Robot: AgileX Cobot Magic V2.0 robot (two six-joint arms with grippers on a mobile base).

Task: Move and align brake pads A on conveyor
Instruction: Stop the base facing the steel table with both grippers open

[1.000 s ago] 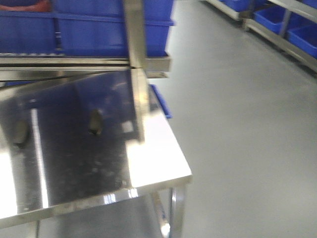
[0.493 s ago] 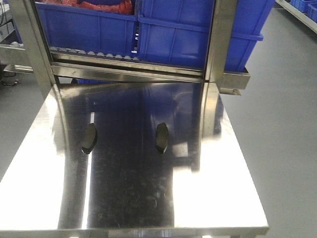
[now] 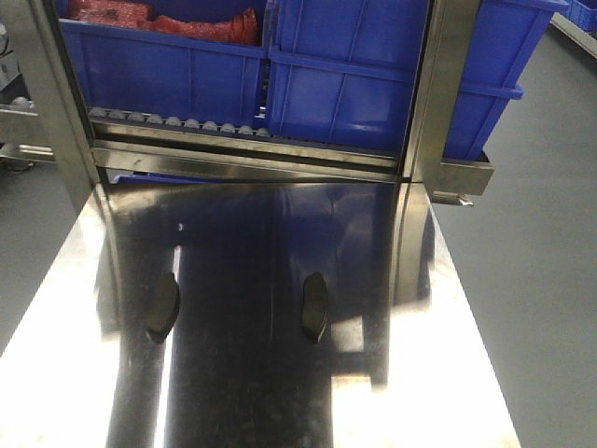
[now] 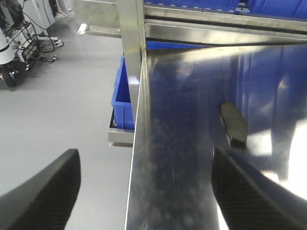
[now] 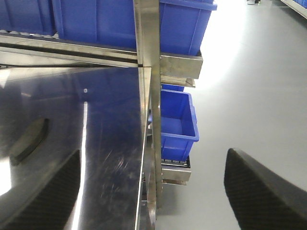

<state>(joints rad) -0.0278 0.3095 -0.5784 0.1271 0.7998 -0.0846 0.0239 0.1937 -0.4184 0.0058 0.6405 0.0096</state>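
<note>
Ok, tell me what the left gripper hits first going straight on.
The left gripper probably meets the steel tabletop at its edge first; the brake pad lies rightward. Depth unclear.

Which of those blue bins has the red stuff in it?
The left blue bin: red parts stick up above its rim, while the right bin shows none.

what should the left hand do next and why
Probably shift the left hand right and forward toward the pad: it is open and centred over the table edge, while the pad lies untouched ahead, off to its right.
</note>
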